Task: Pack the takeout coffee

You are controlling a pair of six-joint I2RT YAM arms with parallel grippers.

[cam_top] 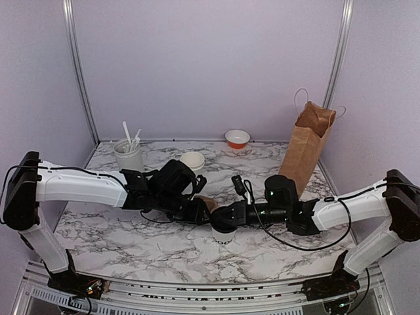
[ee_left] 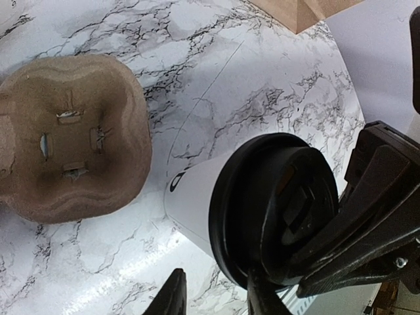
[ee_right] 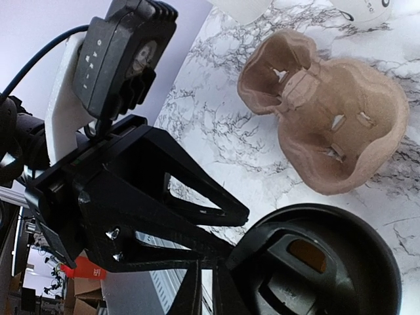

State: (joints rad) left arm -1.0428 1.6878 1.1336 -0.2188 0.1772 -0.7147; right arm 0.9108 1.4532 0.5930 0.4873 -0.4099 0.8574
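The takeout coffee (cam_top: 222, 237), a white cup with dark lettering, stands on the marble table near the middle front. In the left wrist view the cup (ee_left: 193, 197) and its black lid (ee_left: 275, 210) fill the centre. My left gripper (ee_left: 216, 298) is open, with one finger against the lid's rim and the other clear of the cup. My right gripper (ee_right: 209, 292) is shut with nothing between its fingers, its tips beside the lid (ee_right: 315, 262). In the top view both grippers (cam_top: 202, 209) (cam_top: 223, 220) meet over the cup and hide its lid.
A brown pulp cup carrier (cam_top: 209, 202) (ee_left: 72, 138) (ee_right: 328, 131) lies just behind the cup. A brown paper bag (cam_top: 307, 149) stands open at the back right. A utensil holder (cam_top: 128, 156), a lidless white cup (cam_top: 192, 162) and an orange-and-white bowl (cam_top: 237, 138) stand at the back.
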